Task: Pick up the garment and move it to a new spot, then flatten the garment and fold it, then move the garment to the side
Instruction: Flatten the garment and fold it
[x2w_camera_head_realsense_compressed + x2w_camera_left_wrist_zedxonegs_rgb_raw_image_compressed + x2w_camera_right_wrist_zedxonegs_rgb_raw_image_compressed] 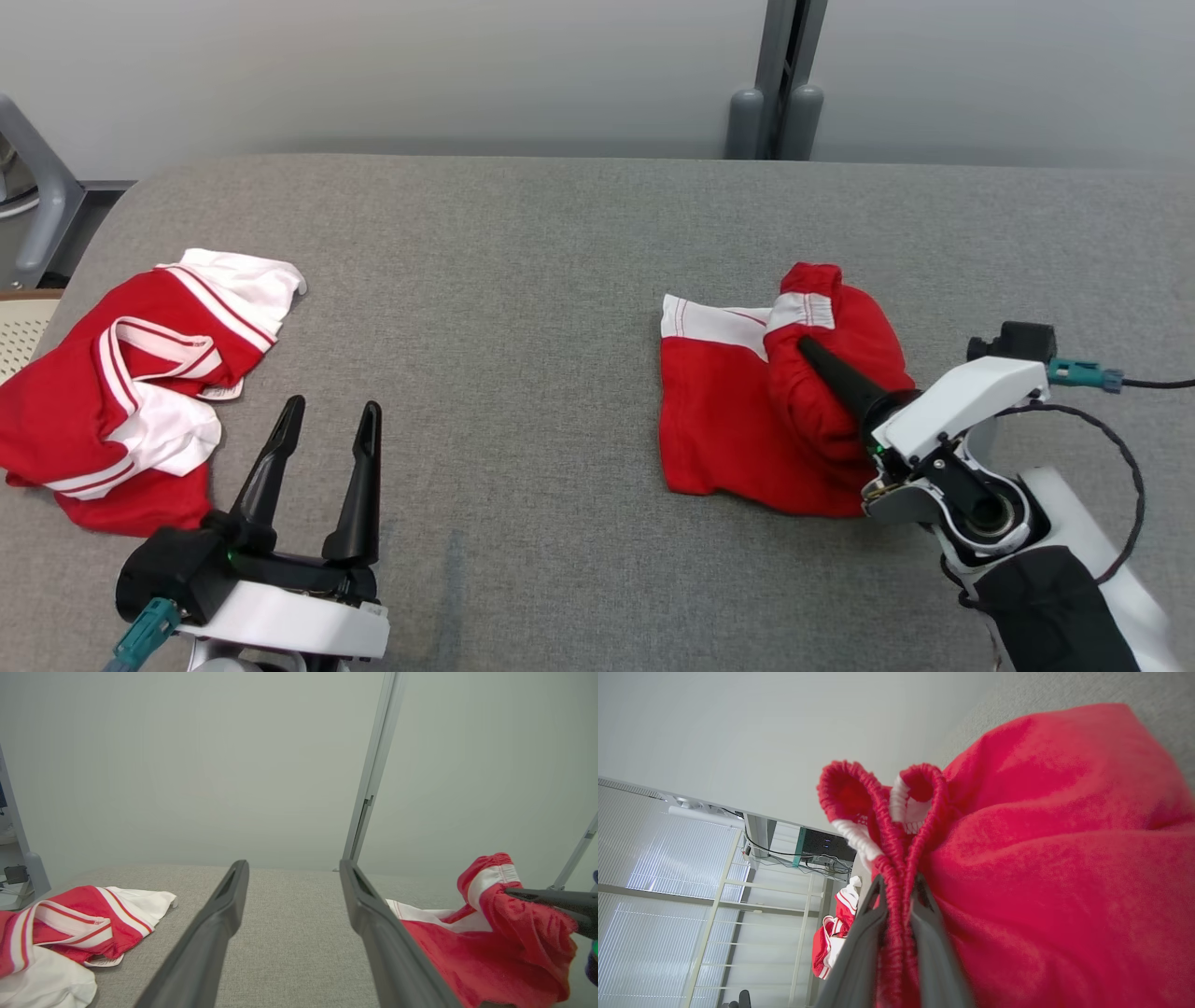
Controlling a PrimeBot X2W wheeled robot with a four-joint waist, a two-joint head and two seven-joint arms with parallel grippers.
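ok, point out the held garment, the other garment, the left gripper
held garment (pixel 719 420), head view, flat red panel
other garment (pixel 168 425), head view, white middle fold
left gripper (pixel 333 405), head view, between its fingers

Your garment (pixel 719 429) is a pair of red shorts with a white band along its far edge, and you find it on the right side of the scene. Its left part lies flat; its right part is bunched and lifted, with the gathered red elastic waistband (pixel 887 872) pinched in the right gripper (pixel 805 343)
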